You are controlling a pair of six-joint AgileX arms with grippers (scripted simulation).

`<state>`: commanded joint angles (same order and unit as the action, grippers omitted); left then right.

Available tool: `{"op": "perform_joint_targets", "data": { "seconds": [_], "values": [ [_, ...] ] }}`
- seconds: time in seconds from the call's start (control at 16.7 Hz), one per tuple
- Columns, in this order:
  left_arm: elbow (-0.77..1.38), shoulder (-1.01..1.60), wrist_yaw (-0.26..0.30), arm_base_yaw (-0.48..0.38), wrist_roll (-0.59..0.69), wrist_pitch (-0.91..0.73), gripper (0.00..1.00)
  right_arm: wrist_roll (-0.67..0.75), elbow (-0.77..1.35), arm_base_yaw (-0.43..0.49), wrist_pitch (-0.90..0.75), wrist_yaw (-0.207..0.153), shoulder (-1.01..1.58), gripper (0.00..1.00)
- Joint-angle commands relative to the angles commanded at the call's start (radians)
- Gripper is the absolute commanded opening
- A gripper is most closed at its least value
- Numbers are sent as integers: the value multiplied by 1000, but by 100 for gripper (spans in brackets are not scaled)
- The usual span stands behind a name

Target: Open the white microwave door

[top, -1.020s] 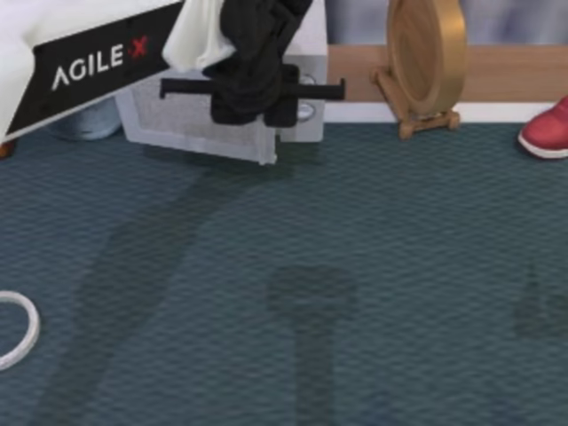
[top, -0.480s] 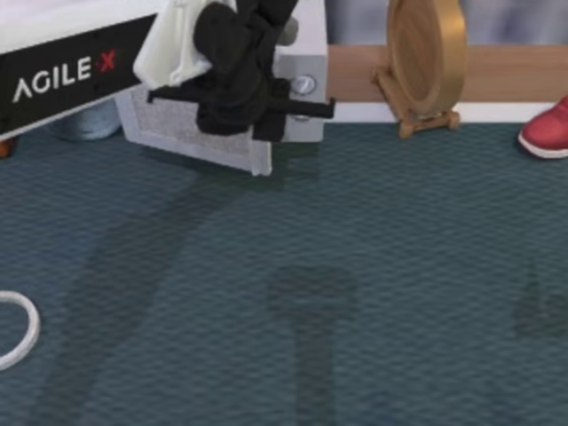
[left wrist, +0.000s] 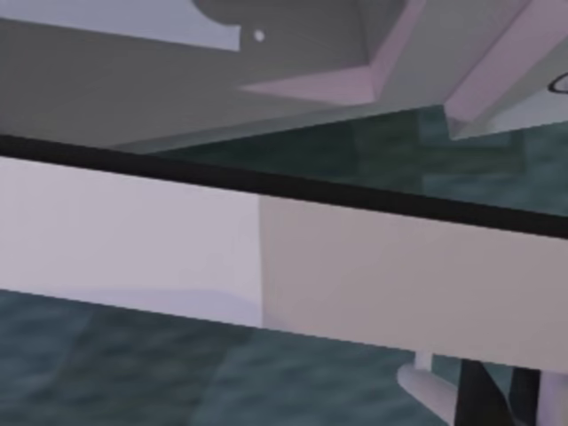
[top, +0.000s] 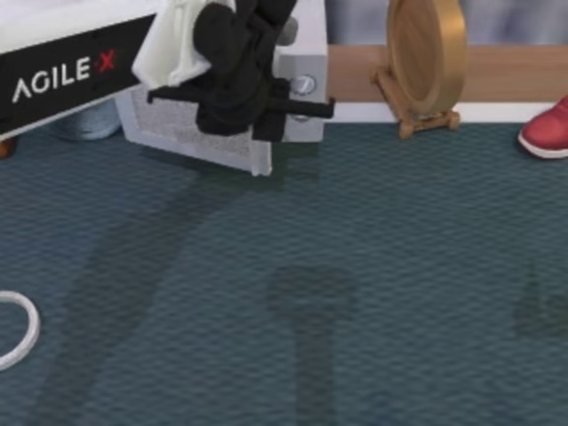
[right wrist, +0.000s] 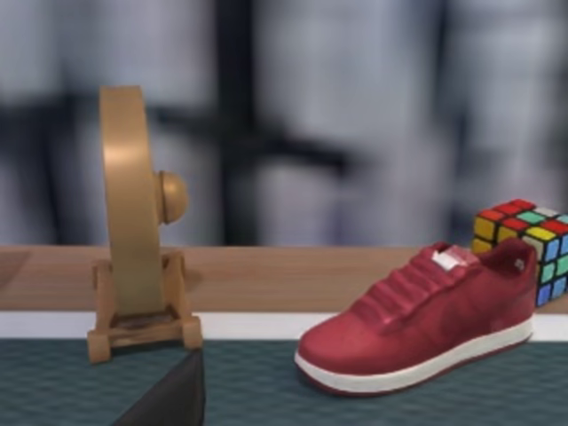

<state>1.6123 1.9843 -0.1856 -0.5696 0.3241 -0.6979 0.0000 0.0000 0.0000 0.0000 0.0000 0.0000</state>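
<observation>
left gripper [top: 232, 89]: at the door [top: 191, 133] of the microwave [top: 306, 53], grip state cannot tell
door: slightly ajar
risk: gripper slips off handle, door stalls

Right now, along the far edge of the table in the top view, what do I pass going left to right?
White microwave door with the left pincer over it → the microwave's knob panel → wooden disc on its stand → red shoe at the right edge.
</observation>
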Motion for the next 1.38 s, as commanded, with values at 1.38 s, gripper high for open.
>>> {"op": "perform_joint_targets", "data": {
  "seconds": [1.38],
  "values": [
    [-109,-76,56,20,-102,46,0,0,0,0,0,0,0,100]
  ]
}}
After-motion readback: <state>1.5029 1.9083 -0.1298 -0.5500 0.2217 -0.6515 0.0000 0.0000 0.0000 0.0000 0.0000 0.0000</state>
